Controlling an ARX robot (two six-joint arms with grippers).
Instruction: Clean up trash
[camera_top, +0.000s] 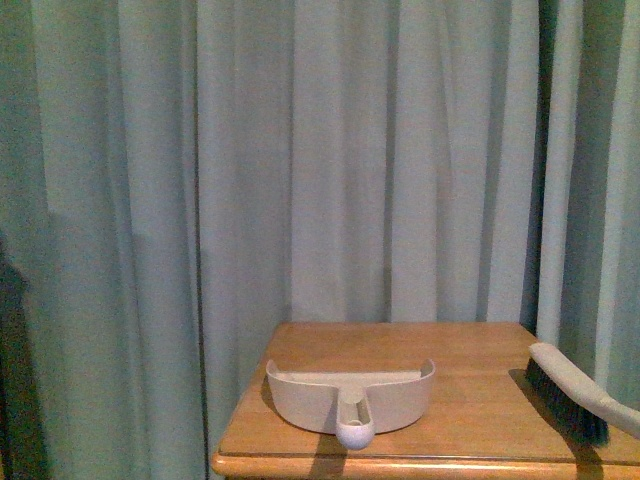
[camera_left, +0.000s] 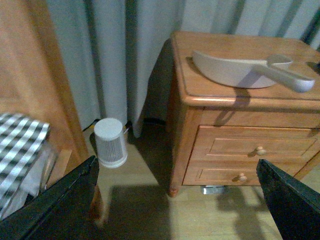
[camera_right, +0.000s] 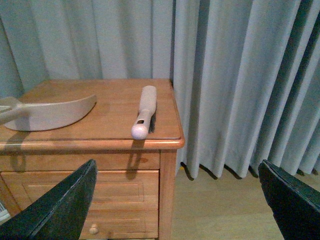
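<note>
A wooden nightstand (camera_top: 480, 360) stands against pale green curtains (camera_top: 300, 150). No crumpled white wad of trash shows in any view, so which way it lies from either gripper, and which arm is nearer to it, cannot be told. What does show is the sweeping gear. One beige dustpan (camera_top: 350, 395) sits at about 8 o'clock on the tabletop, its mouth facing the curtains at 12 and its handle reaching past the front edge toward the robot. One brush (camera_top: 575, 395) lies at about 4 o'clock on the top, well apart from the dustpan, with its long axis running roughly back to front and its rounded handle end at the front edge. The brush seems nearer the right arm and the dustpan nearer the left. The left gripper (camera_left: 176, 165) hangs low beside the nightstand with its fingers spread wide and nothing between them. The right gripper (camera_right: 177, 166) is likewise spread and empty, facing the front right corner. Count: two drawers (camera_left: 257, 150) in the nightstand, one white ribbed cylinder (camera_left: 110, 142) on the floor and one checked cloth (camera_left: 20, 145).
</note>
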